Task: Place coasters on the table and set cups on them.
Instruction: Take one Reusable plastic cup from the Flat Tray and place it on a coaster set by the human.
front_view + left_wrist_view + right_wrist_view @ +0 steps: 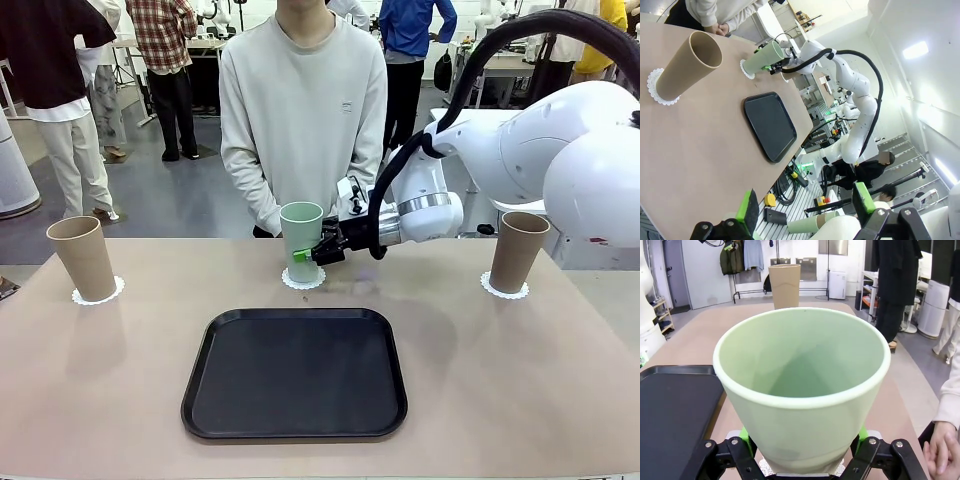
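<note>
Nearest the robot's side of the large beige matte table (520,380), a black rectangular tray with rounded corners (295,373) lies flat at the middle. Just beyond its far edge, a tall mint-green tapered cup (301,241) stands upright on a thin white scalloped coaster (303,280). The right gripper (312,255), black with green pads, has its jaws clamped on this cup's lower side. At the far left, a tan-brown cup (83,258) stands on a second white coaster (98,295); at the far right, another tan-brown cup (518,251) stands on a third coaster (504,290). Behind the table stands a person in a pale sweatshirt (302,110). In the left wrist view, the left gripper (805,210) hangs off the table with jaws apart.
</note>
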Robot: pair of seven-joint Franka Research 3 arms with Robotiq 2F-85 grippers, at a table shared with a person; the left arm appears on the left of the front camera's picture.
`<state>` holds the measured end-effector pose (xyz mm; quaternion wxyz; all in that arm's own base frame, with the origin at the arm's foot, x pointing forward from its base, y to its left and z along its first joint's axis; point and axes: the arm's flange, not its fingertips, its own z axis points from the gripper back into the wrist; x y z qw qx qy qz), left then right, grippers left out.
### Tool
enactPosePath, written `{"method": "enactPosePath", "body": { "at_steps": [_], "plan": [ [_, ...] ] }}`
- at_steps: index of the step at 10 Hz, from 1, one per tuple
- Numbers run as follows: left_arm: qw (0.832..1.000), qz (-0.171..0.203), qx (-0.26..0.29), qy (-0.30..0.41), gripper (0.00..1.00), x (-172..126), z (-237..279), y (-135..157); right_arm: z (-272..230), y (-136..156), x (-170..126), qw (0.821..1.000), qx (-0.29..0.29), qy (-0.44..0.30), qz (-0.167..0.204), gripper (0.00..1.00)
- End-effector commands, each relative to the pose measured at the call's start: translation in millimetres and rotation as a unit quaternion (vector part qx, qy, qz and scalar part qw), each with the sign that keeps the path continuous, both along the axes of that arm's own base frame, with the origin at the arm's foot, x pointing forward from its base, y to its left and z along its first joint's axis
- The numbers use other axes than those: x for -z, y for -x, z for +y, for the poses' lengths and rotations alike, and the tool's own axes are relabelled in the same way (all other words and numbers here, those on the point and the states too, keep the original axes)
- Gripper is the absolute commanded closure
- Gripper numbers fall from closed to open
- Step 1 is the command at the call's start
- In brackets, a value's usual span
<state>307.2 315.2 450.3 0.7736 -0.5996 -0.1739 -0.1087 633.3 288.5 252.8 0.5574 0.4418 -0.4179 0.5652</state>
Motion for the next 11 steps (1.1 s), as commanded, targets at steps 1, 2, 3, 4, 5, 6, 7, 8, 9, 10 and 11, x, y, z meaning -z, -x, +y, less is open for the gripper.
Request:
{"method": "enactPosePath", "body": {
  "at_steps": [1,2,3,4,5,6,7,8,9,10,11],
  "plan": [
    [1.000,-0.002,0.001,0.004,0.00,-2.0,-0.1,1.4,3.6,-12.7,1.0,1.000,-0.014,0.013,0.007,0.15],
    [1.000,-0.002,0.001,0.004,0.00,-2.0,-0.1,1.4,3.5,-12.4,0.7,1.000,-0.015,0.013,0.008,0.15],
    [1.000,-0.002,0.001,0.004,0.00,-2.0,-0.1,1.4,3.7,-12.8,0.6,1.000,-0.014,0.013,0.008,0.15],
    [1.000,-0.002,0.001,0.004,0.00,-2.0,-0.1,1.4,3.7,-12.3,1.0,1.000,-0.014,0.014,0.009,0.15],
    [1.000,-0.002,0.001,0.004,0.00,-2.0,-0.1,1.4,3.8,-12.0,1.3,1.000,-0.014,0.015,0.010,0.15],
    [1.000,-0.002,0.001,0.004,0.00,-2.0,-0.1,1.4,3.5,-12.4,1.3,1.000,-0.012,0.015,0.012,0.15],
    [1.000,-0.002,0.001,0.004,0.00,-2.0,-0.1,1.4,3.4,-12.2,1.7,1.000,-0.013,0.015,0.012,0.15],
    [1.000,-0.002,0.001,0.004,0.00,-2.0,-0.1,1.4,3.1,-12.1,2.5,1.000,-0.015,0.017,0.016,0.15],
    [1.000,-0.002,0.001,0.004,0.00,-2.0,-0.1,1.4,3.4,-11.4,2.2,0.999,-0.021,0.019,0.026,0.00],
    [1.000,-0.002,0.001,0.004,0.00,-2.0,-0.1,1.4,3.6,-9.9,2.0,0.999,-0.023,0.025,0.033,0.00],
    [1.000,-0.002,0.001,0.004,0.00,-2.0,-0.1,1.4,2.1,-7.7,1.7,0.998,-0.023,0.039,0.037,0.00]
  ]
}}
